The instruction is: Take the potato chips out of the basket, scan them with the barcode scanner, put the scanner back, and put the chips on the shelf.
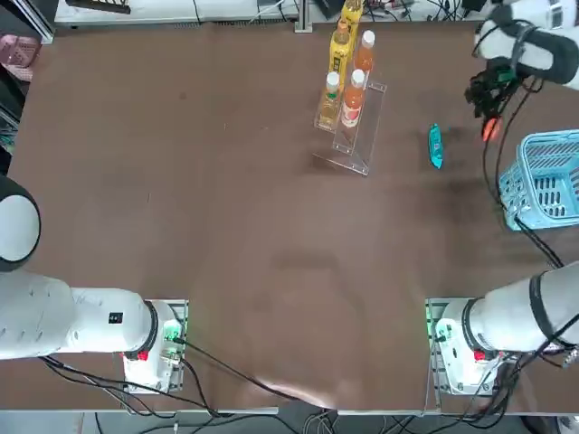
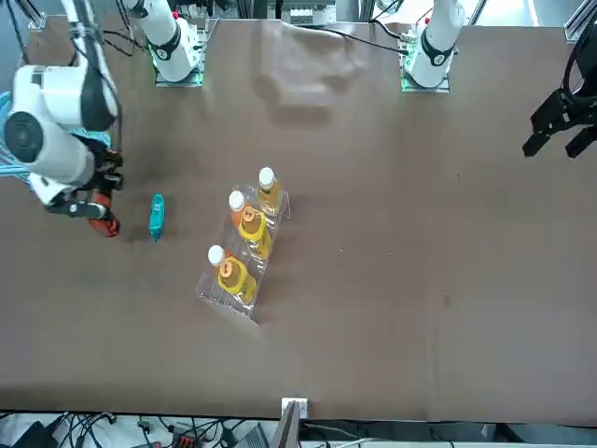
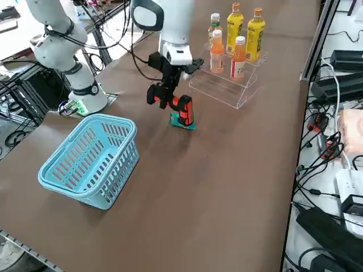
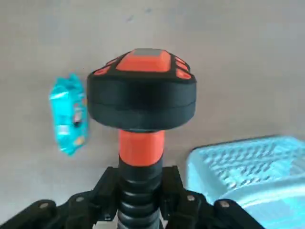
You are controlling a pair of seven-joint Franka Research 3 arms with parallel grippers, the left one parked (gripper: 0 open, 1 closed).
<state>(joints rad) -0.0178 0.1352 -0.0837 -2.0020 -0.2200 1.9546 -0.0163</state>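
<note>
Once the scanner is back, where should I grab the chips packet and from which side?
Judging by its pose, from straight above: the chips lie flat on the table, clear of the basket and shelf. Pinch across the narrow width at mid-length. The right gripper holds the scanner.

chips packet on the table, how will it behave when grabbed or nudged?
The potato chips packet lies flat and slim, so it probably won't roll or tip. It looks like crinkly film: likely light, soft and apt to slide on the smooth table if nudged.
</note>
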